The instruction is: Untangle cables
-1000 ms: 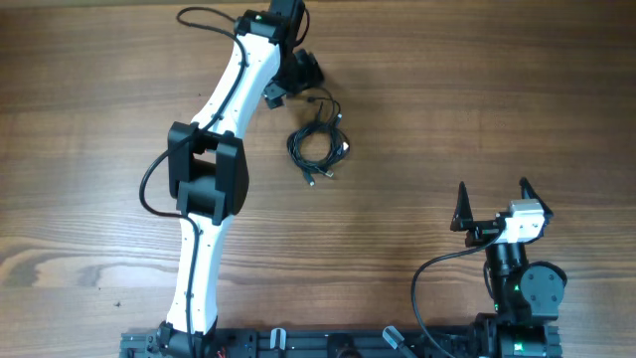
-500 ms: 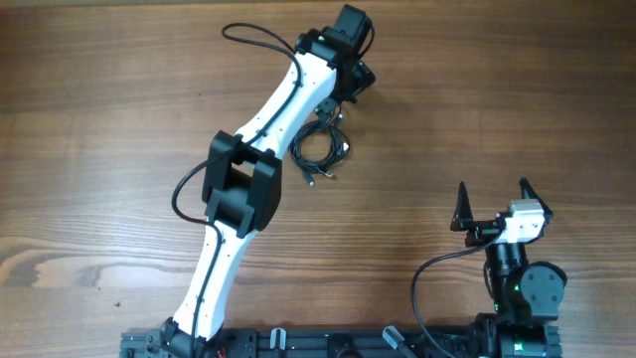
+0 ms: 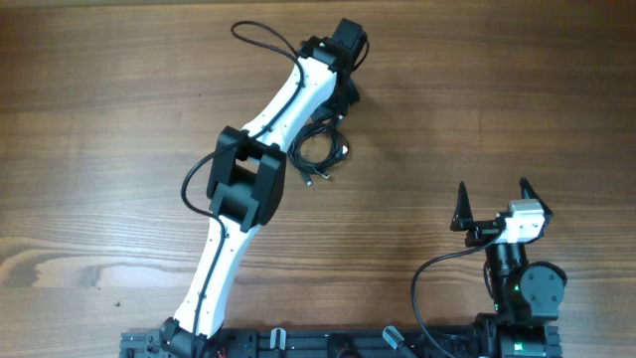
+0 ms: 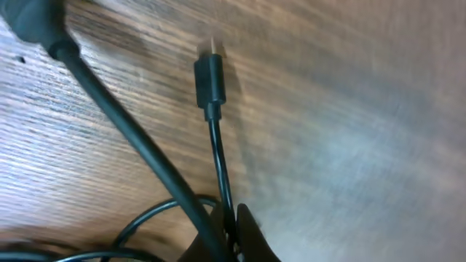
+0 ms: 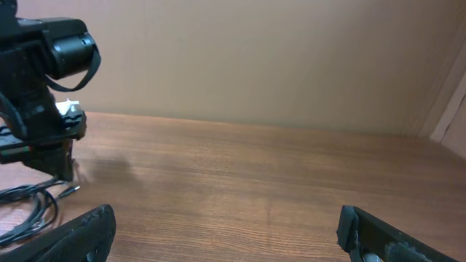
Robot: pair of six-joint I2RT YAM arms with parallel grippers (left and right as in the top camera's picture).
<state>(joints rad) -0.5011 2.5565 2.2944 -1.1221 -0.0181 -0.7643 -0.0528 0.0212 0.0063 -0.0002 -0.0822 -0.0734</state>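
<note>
Toward the far middle of the table (image 3: 517, 70), pinching one thin strand of the cables (image 3: 320, 149) with the left gripper (image 4: 233, 236), jaws pressed together on it a short way behind its plug (image 4: 210, 76), and leaving the rest of the bundle lying as a small loose coil on the wood just beside the wrist, on its near side. Holding the right gripper (image 3: 494, 202) spread wide and empty, well apart from the coil, near the front right edge above its own base. Judging the step in hand as drawing one end free of the loops, and the untangling as barely begun, going by the loops lying over one another. Risking, from here, dragging the whole coil along instead of sliding a single strand out, with nothing pinning the loops down. Risking also cinching a knot tighter by pulling against a thicker black strand (image 4: 131, 131) crossing right beside the pinched one and running in under the fingertips; telling neither its belonging to the bundle nor its being caught in the same grip. Possibly losing the thin strand on a sudden tug, from pinching only at the very tips. Calling for a slow, gentle pull away from the coil, perhaps with the idle arm pinning the loops.
</note>
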